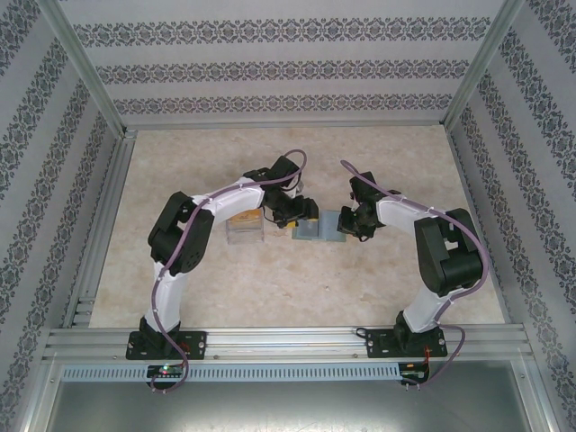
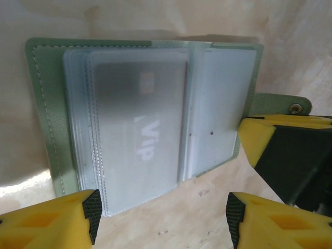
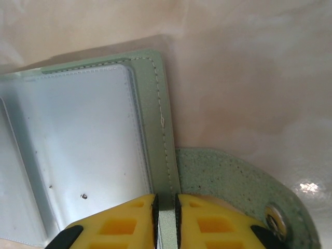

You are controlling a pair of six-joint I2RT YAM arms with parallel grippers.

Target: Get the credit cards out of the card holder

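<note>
The grey-green card holder (image 1: 320, 227) lies open and flat on the table between both arms. In the left wrist view its frosted plastic sleeves (image 2: 218, 104) face up. A pale card marked "Vip" (image 2: 140, 124) shows through the front sleeve, still inside it. My left gripper (image 2: 163, 215) hangs open above the holder's left part, with nothing between its pads. My right gripper (image 3: 166, 207) is shut on the stitched right edge of the card holder (image 3: 162, 129), beside the snap strap (image 3: 228, 181). Both yellow fingers of the right gripper (image 2: 257, 137) show at that edge.
A clear plastic box with an orange card (image 1: 245, 225) stands just left of the holder, under the left arm. The beige table (image 1: 270, 288) is walled by metal frame rails and patterned panels on three sides.
</note>
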